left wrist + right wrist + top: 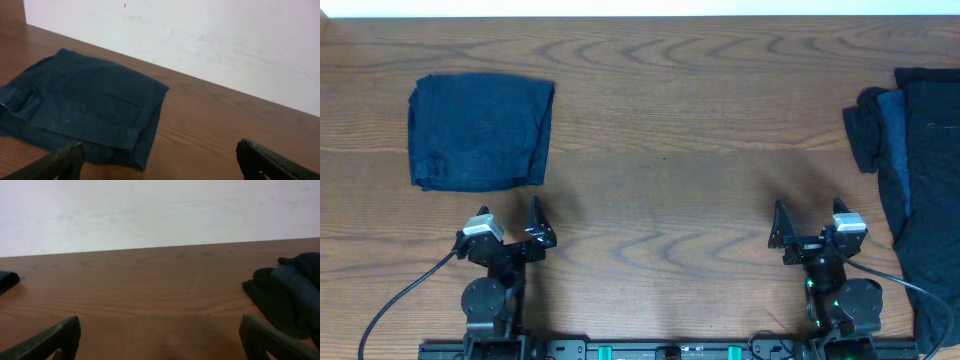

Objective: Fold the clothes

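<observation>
The left pincer (508, 220) stands wide and empty, low over the desk (670, 150). A folded navy garment (480, 130) lies flat just ahead of it, reaching a little past its left finger and not touching it. The right pincer (810, 222) is likewise spread wide with nothing between its fingers, and a rumpled heap of dark clothes (920, 170) lies off to its right, running from ahead of it back alongside the arm, apart from the fingers.
</observation>
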